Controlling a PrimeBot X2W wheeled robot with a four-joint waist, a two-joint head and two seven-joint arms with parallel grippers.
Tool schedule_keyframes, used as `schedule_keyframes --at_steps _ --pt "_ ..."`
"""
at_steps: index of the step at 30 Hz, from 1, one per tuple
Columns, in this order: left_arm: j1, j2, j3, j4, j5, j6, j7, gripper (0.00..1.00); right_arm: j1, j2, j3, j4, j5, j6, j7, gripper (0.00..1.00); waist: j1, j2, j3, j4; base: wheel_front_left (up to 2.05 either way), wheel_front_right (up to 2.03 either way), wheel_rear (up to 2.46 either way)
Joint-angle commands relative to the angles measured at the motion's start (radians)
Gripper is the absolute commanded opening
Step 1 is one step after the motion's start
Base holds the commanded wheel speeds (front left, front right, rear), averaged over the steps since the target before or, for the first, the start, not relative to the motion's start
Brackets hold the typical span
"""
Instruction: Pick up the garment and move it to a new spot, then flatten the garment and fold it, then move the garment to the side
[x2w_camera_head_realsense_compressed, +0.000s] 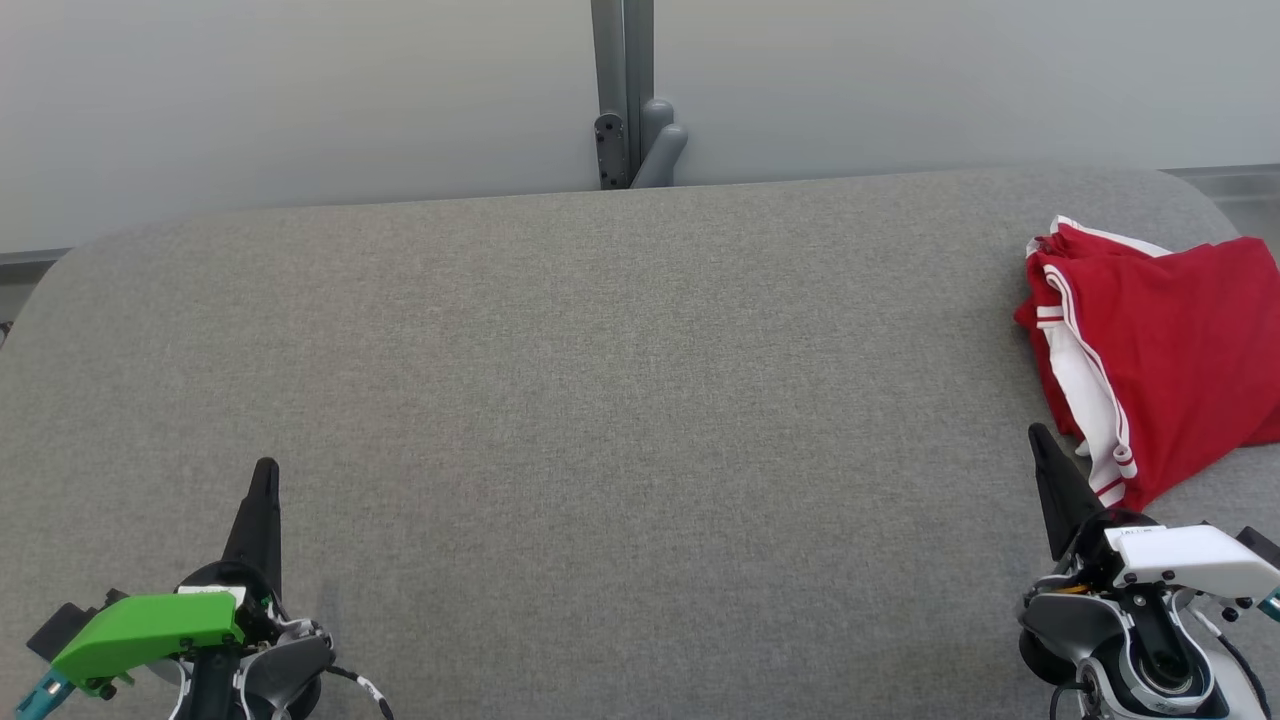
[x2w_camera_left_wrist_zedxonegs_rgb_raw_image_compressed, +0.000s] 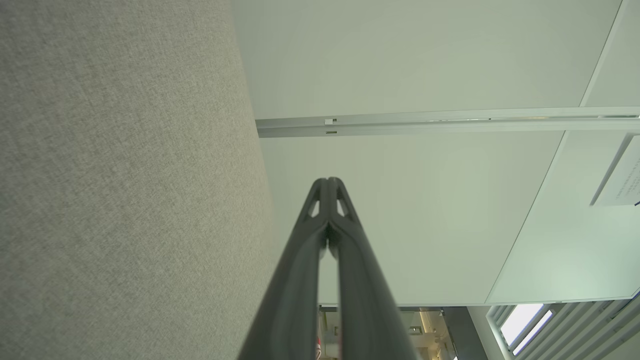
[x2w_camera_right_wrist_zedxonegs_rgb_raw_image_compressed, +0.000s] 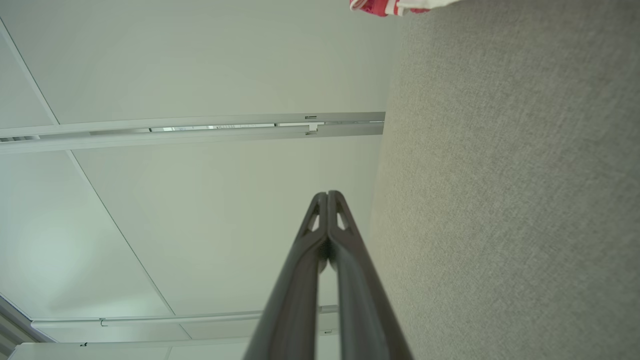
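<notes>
At the lower left of the head view, the left gripper (x2w_camera_head_realsense_compressed: 266, 478) is seen over the grey padded surface (x2w_camera_head_realsense_compressed: 600, 400). Its two dark fingers are pressed tightly together and nothing is caught between them. In the left wrist view the tips are shown meeting, with the grey fabric to one side and a pale wall panel (x2w_camera_left_wrist_zedxonegs_rgb_raw_image_compressed: 425, 60) beyond. This gripper is well apart from the garment, with the whole bare width of the surface lying between them. A grey post (x2w_camera_head_realsense_compressed: 622, 90) is seen at the far edge, in the middle.

Toward the right, the red garment (x2w_camera_head_realsense_compressed: 1170, 340), trimmed with white stripes, is folded in layers on the surface and cut off by the picture's right edge. The right gripper (x2w_camera_head_realsense_compressed: 1040, 440) is likewise clenched and empty. Its tip is placed just beside the garment's near-left hem, and no grasp on the cloth is seen. In the right wrist view a strip of the garment is shown at the top edge, apart from the closed tips.
</notes>
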Motion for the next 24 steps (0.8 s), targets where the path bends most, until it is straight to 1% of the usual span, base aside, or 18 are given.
schedule_keyframes --at_steps 1,24 --pt "-0.014 0.007 0.002 -0.004 -0.002 -0.004 0.002 0.00 0.009 -0.004 -0.002 -0.004 0.006 0.000 0.001 0.00 0.0000 0.0000 0.000 0.000 0.00 0.00 0.00" --pt "-0.014 0.007 0.001 -0.004 -0.002 -0.004 0.002 0.00 0.009 -0.005 -0.002 -0.004 0.006 0.000 0.001 0.00 0.0000 0.0000 0.000 0.000 0.00 0.00 0.00"
